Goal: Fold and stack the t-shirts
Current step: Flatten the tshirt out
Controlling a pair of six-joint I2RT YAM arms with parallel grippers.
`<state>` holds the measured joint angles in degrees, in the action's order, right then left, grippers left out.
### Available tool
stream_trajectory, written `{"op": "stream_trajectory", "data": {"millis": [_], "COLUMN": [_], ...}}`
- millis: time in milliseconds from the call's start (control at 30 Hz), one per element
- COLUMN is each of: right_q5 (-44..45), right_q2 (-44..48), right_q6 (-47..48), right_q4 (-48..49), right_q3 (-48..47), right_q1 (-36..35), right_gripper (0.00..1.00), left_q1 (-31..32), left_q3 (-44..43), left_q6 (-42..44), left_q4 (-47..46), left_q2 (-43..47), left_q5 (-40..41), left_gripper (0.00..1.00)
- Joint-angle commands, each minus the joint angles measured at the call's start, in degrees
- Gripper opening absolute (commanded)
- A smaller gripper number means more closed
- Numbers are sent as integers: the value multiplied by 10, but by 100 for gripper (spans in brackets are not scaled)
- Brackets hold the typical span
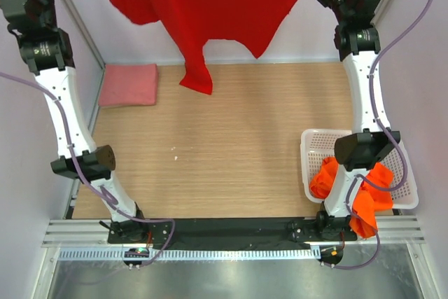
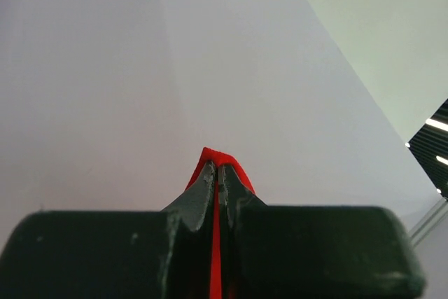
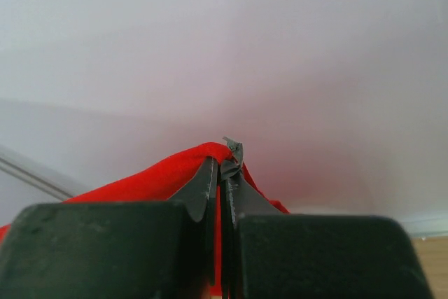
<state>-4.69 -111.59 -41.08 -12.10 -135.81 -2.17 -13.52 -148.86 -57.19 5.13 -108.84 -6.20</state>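
A pale wooden table (image 1: 231,152) is seen from above, enclosed by white walls. Above its far edge, a bright red t-shirt (image 1: 217,5) is held stretched in the air between both arms, its lower part hanging in uneven folds. At the near right, a white lattice basket (image 1: 315,136) is filled with orange t-shirts (image 1: 323,180), partly hidden by the right arm's elbow (image 1: 364,150). Some orange cloth is spilled over the near rim. A folded salmon pink t-shirt (image 1: 128,85) is laid at the far left corner. The left gripper (image 2: 215,173) is clamped on the red cloth's edge, and the right gripper (image 3: 222,169) is likewise pinched on red cloth.
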Motion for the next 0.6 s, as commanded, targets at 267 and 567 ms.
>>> {"op": "stream_trajectory", "data": {"millis": [267,567], "right_q5": [-7,35], "right_q2": [130,161], "right_q6": [-3,17], "right_q4": [-30,40], "right_q3": [47,70], "right_q1": [9,8], "right_gripper": [2,2], "left_q1": [-50,-50], "left_q3": [96,71], "left_q6": [20,59], "left_q4": [35,52], "left_q2": [197,224], "left_q5": [5,53], "left_gripper": [0,0]}}
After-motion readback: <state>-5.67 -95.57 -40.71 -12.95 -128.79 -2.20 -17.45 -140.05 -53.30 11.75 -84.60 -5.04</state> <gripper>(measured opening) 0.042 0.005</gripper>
